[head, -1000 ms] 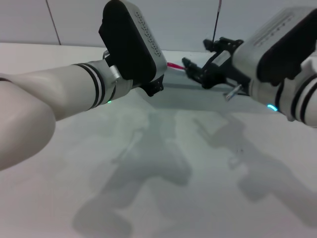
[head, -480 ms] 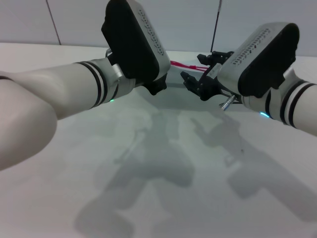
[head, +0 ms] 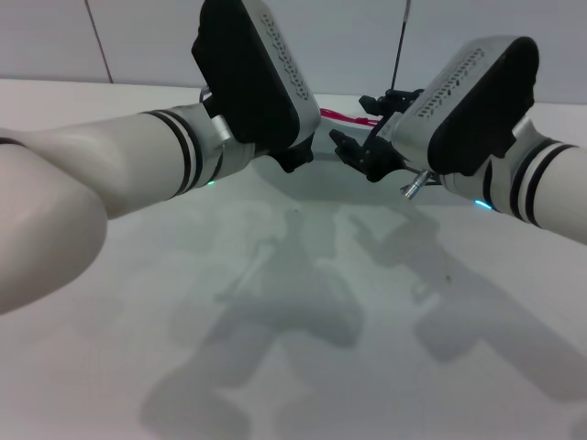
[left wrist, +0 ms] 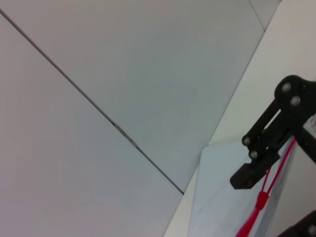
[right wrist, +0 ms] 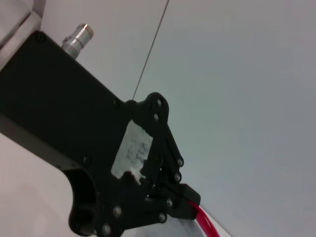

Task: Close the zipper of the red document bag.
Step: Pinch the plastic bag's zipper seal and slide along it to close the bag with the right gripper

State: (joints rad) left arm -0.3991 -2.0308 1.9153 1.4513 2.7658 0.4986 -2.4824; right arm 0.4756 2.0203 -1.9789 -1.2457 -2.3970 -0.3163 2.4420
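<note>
The red document bag [head: 316,183] lies flat at the far middle of the table, and its pale corner [left wrist: 217,207] shows in the left wrist view. The zipper [head: 347,116] is a thin red strip along its far edge. My right gripper [head: 341,142] reaches in from the right and is part open by the zipper [right wrist: 203,221]. My left gripper [head: 293,158] is just left of it, mostly hidden behind its wrist housing. In the left wrist view the zipper [left wrist: 276,165] and a thicker red tab [left wrist: 259,200] run past black gripper links.
The white table [head: 303,367] stretches toward me, crossed by the arms' shadows. A grey panelled wall [head: 138,37] stands close behind the bag. Both forearms crowd the middle, the left one [head: 110,183] sweeping in low from the left.
My right gripper has come down a little, and its wrist has turned slightly. The left arm has barely moved.
</note>
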